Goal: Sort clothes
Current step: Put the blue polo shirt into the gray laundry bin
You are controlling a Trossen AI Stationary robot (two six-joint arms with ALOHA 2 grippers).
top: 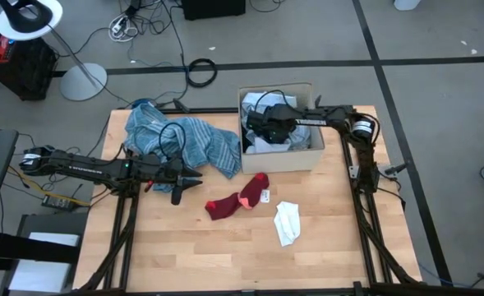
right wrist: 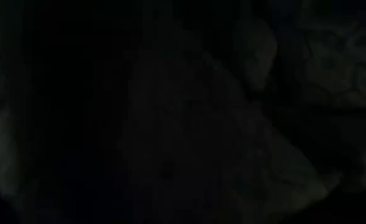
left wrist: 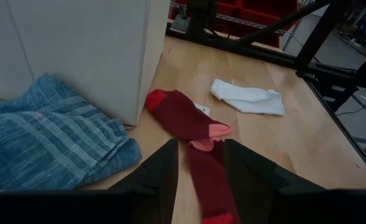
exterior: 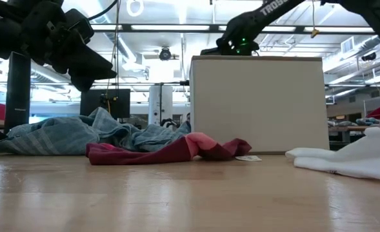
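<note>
A blue striped cloth (top: 184, 144) lies spread on the table's far left part, up against the cardboard box (top: 311, 156). A dark red sock (top: 237, 199) with pink and red ends lies flat in the middle. A small white piece (top: 288, 222) lies to its right. My left gripper (top: 194, 182) is open and empty. It hangs above the table left of the red sock (left wrist: 189, 118), pointing toward it. My right gripper (top: 254, 127) is down inside the box among white and dark garments (top: 266, 146). Its wrist view is dark.
The box (exterior: 257, 106) stands at the table's far middle, and its near wall sits just behind the sock (exterior: 170, 151). A small white tag (top: 265, 196) lies beside the sock. Bare wood (top: 225, 255) stretches along the near edge. Black frame bars (left wrist: 319, 37) run past the table's right side.
</note>
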